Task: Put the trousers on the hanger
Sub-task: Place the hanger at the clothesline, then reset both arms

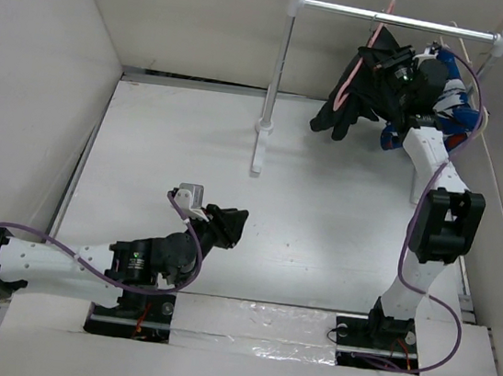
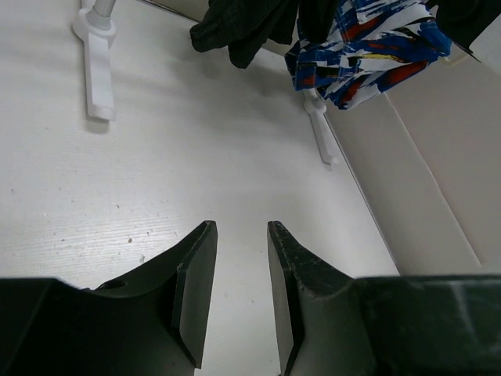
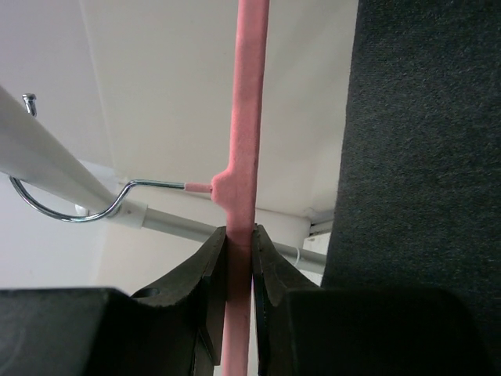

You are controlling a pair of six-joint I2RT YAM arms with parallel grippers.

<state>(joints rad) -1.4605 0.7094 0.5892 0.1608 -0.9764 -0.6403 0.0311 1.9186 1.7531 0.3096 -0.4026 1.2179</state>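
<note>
White walls (image 1: 34, 76) on three sides, white counter (image 1: 318, 243), rail rack (image 1: 399, 20) at back right.

Status: hanger (image 3: 244, 117) is up on the rack. The right wrist view shows its metal hook (image 3: 74, 210) curled over the rail. Trousers (image 1: 355, 95) hang from the hanger in a dark bunch, off the counter, just beside the patterned garment (image 2: 368, 47) on the same rail. So the main step looks done, or near enough.

Right hand (image 3: 239, 243) is pressed together on the hanger's pink arm, near the hook junction. Black cloth fills the right of that view, close beside the fingers. Can't tell whether it touches them.

Left hand (image 2: 241, 235) is spread, holds nothing, sits high over the near-left counter, well apart from the rack. Not involved now.

Open items, my read:
- Can't see whether the trousers lie evenly over the hanger's bottom bar or hang off one side. Top view shows a lopsided clump, legs not laid out.
- Right hand has to let go of the hanger and back out without dragging it off the rail or snagging cloth.
- Then both arms clear.

Estimate: late stage. Release and retreat left, maybe a tidy of the drape.
</note>
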